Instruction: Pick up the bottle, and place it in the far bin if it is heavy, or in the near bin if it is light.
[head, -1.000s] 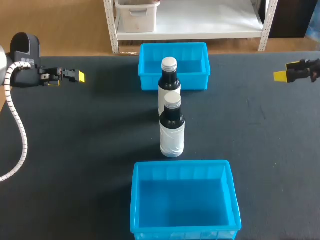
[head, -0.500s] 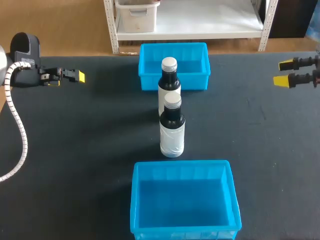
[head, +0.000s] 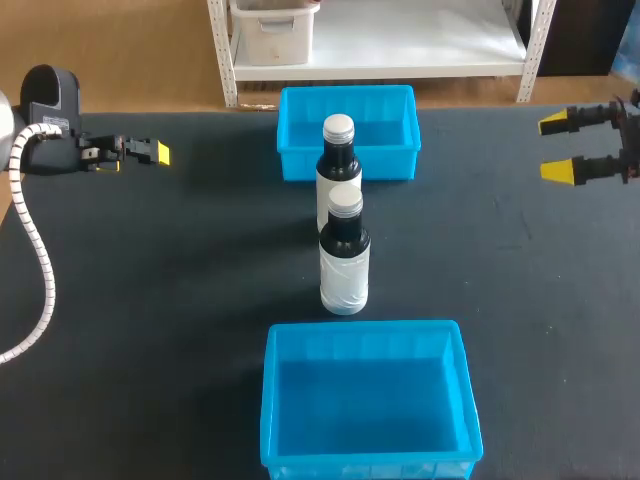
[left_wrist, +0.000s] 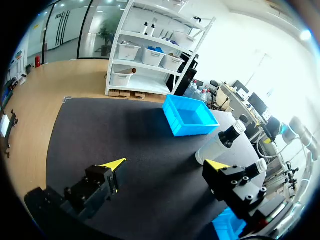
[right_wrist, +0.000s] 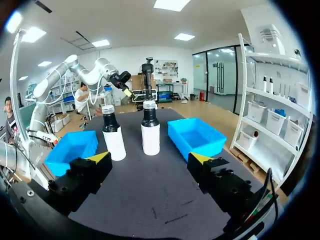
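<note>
Yellow-tipped fingers spread wide, the right gripper (head: 558, 147) is hanging empty over the far right edge of the table (head: 150, 300), its arm coming in level from that side. The left gripper (head: 155, 152) is hovering at the far left, also open and holding nothing. Two bottles are standing upright mid-table, well apart from both claws. The near bottle (head: 344, 262) is sitting just behind the near bin (head: 468, 420), and the far bottle (head: 338, 165) just before the far bin (head: 385, 165).

2 dark bottles, white labels, silver caps, upright, frame ctr: front bottle (head: 344, 262), rear bottle (head: 338, 160) just before blue far bin (head: 390, 163), upper ctr. Blue near bin (head: 272, 400) lower ctr.
</note>
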